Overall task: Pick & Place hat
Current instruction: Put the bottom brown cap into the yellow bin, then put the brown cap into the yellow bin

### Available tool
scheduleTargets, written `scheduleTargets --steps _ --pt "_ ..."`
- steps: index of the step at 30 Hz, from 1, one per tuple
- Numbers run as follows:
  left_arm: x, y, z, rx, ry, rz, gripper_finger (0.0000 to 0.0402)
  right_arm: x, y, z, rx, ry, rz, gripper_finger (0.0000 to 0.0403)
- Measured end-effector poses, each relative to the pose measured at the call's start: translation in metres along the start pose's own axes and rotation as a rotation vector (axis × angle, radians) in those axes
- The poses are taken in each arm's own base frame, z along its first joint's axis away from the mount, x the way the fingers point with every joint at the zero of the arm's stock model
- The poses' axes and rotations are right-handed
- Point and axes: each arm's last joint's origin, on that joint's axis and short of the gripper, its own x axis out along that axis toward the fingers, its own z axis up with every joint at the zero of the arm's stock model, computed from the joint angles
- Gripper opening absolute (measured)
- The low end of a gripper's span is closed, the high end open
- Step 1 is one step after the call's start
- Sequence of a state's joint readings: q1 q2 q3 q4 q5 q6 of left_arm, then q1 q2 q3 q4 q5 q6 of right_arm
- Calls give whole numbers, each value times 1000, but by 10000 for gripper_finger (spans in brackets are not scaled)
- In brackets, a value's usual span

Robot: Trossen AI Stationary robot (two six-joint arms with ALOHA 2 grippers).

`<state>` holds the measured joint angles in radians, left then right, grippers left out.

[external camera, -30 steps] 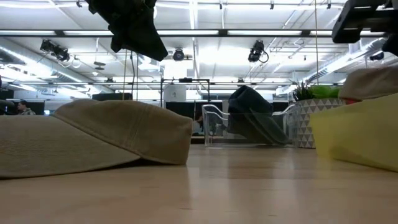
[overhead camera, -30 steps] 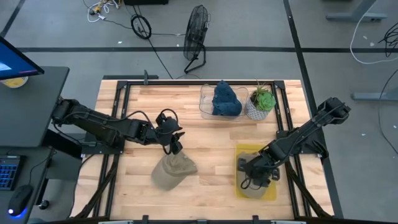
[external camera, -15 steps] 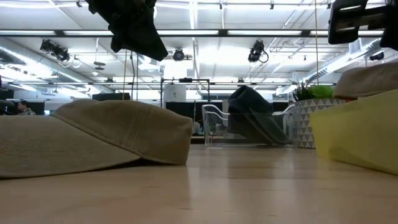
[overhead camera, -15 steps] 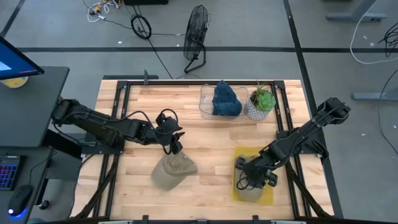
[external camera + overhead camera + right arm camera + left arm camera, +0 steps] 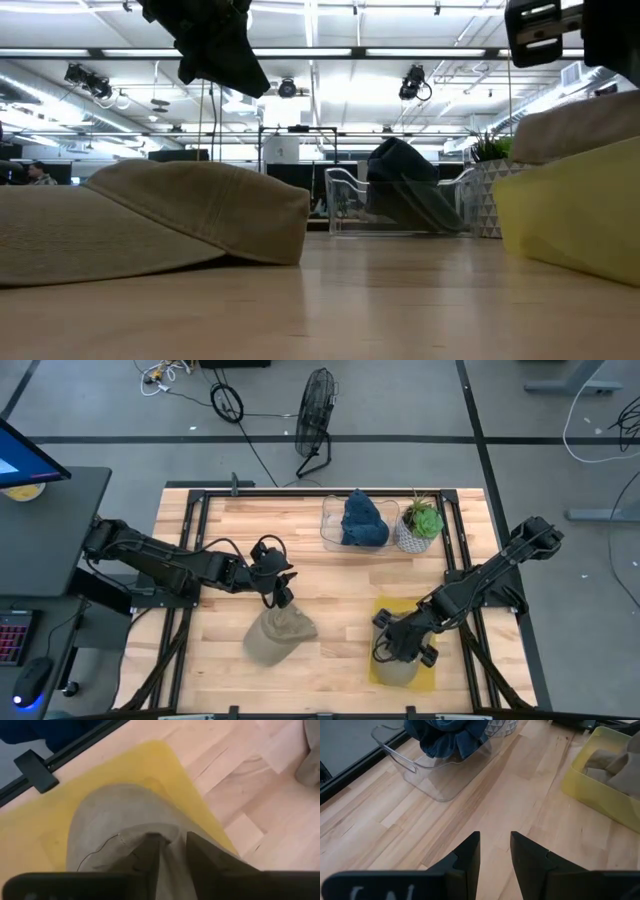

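A tan hat [image 5: 278,637] lies flat on the wooden table left of centre, crown up; it also shows in the low view [image 5: 150,215]. My left gripper [image 5: 278,592] hovers above its far edge, empty, with a narrow gap between its fingers [image 5: 495,845]. A second tan hat [image 5: 400,668] sits in a yellow tray [image 5: 428,672] at the near right. My right gripper [image 5: 393,647] is opening on this hat [image 5: 110,820], over the tray [image 5: 150,765]. My right gripper loosens on a raised fold of the hat's crown [image 5: 172,831] between its two fingers, coming from above and slanting down. The rest of the hat lies in the yellow tray, bunched up toward the fingers.
A clear bin [image 5: 335,530] with a blue cloth [image 5: 362,520] and a small potted plant [image 5: 420,520] stand at the table's far edge. Bare wood lies between the two hats. A black frame runs along the table's sides.
My right gripper has moved toward the table's left and near edges, now opening on the hat. The hat and the yellow tray under it have slid the same way.
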<state>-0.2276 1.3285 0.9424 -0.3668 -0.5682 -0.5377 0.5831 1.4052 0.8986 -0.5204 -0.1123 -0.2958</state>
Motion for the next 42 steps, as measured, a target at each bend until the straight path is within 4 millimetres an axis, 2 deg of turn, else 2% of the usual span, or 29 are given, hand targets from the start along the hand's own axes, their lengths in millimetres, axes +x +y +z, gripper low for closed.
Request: scheduleTargets --steps 7,12,21,25,29,34,37,42 --pt "0 0 0 0 0 0 110 0 1 -2 2 17 15 133" --pt "0 0 0 5 0 0 110 -3 5 -1 0 8 21 131" --pt "0 0 0 36 2 1 110 -43 12 27 62 -47 29 107" --pt "0 -1 0 29 6 -13 110 -50 11 34 90 -110 16 104" --pt "-1 -5 -3 56 85 -157 110 -50 8 44 19 -211 -15 104" --pt "-8 -16 -14 238 216 -402 110 -55 3 59 -64 -374 -79 104" --pt "-17 -25 -23 278 256 -447 110 -59 -1 66 -33 -448 -159 103" --pt "-27 -46 -42 319 297 -489 128 -60 -11 65 74 -433 -321 103"
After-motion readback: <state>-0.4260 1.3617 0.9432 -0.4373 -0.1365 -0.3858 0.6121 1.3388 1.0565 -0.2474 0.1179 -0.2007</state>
